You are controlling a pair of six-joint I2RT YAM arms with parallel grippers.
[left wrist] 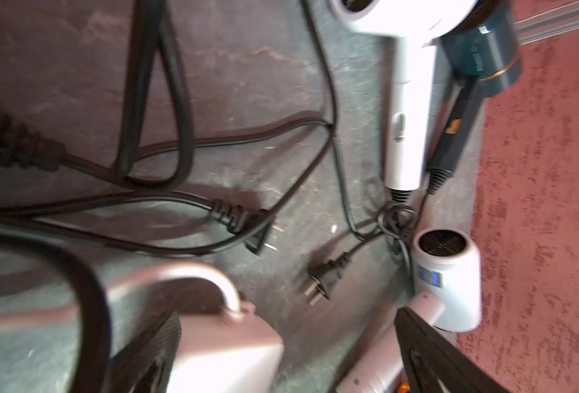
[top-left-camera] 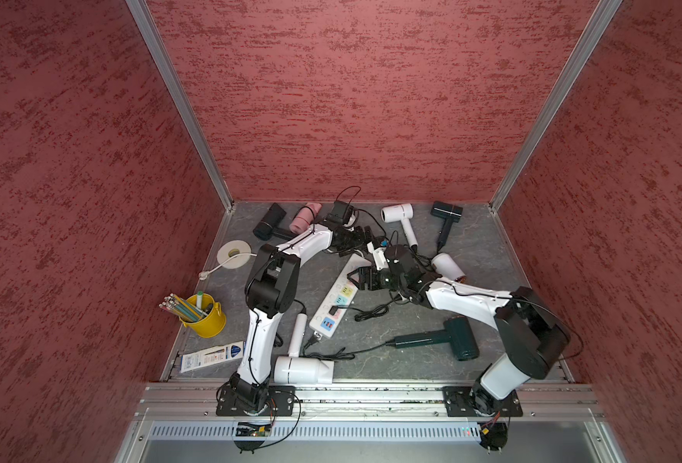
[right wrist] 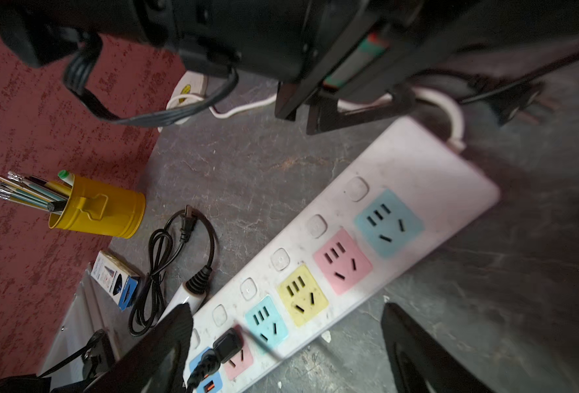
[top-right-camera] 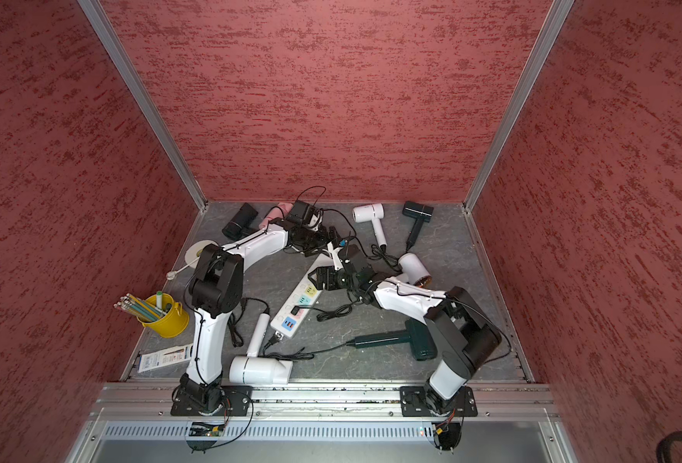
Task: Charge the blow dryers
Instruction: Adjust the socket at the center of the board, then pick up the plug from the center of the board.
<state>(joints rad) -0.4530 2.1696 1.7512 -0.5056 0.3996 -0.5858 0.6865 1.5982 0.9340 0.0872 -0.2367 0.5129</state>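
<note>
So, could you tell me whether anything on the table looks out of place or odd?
Nothing looks damaged, but the black cords sprawl tangled. One loose plug and a second plug lie unplugged on the table, and just one inserted plug sits in the power strip.

Left arm (top-left-camera: 260,340) and right arm (top-left-camera: 467,298): glossy white link shells, bulky black joint housings, thin black cables along the shells. Left gripper (left wrist: 288,313) and right gripper (right wrist: 286,306) are mostly black with finely textured fingers (right wrist: 167,340). Black base plates (top-left-camera: 283,401) carry small screws.
</note>
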